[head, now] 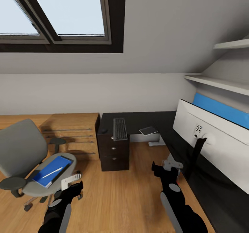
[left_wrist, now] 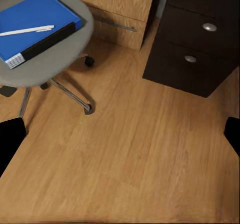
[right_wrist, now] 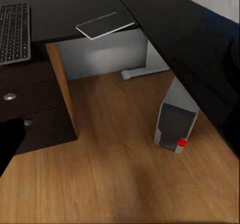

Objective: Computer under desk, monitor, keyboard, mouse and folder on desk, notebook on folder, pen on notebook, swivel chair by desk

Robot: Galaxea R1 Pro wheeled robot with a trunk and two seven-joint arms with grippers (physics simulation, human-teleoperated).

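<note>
Chair: the grey padded swivel chair [head: 24, 157] with round black armrests is standing on the wooden floor [head: 117, 198], well apart from the worktop, with a light wooden dresser [head: 72, 131] behind it.
Folder: the flat bright blue folder [head: 52, 170] with a black spine is lying on the chair seat.
Pen: the thin white pen [head: 52, 172] is lying on top of the blue folder.
Worktop: the big glossy black L-shaped worktop [head: 145, 120] is standing in the corner, with a black drawer unit [head: 112, 153] with round silver knobs under one end.
Keyboard: the long slim grey keyboard [head: 120, 128] with dark keys is lying on the worktop above the drawers.
Notebook: the small thin grey notebook [head: 148, 131] with white edges is sitting on the worktop, sticking out over the front edge.
Monitor: the wide flat monitor [head: 214, 146] is standing on the worktop, showing its white back.
Computer: the white boxy computer [right_wrist: 175, 119] with a grey front and a small red spot is standing on the floor under the worktop.
Left gripper: the left gripper [head: 74, 184] is hanging in the air just beside the chair seat, holding nothing, jaws spread wide.
Right gripper: the right gripper [head: 169, 165] is hanging above the floor near the worktop edge, holding nothing; I cannot tell how its jaws are standing.
</note>
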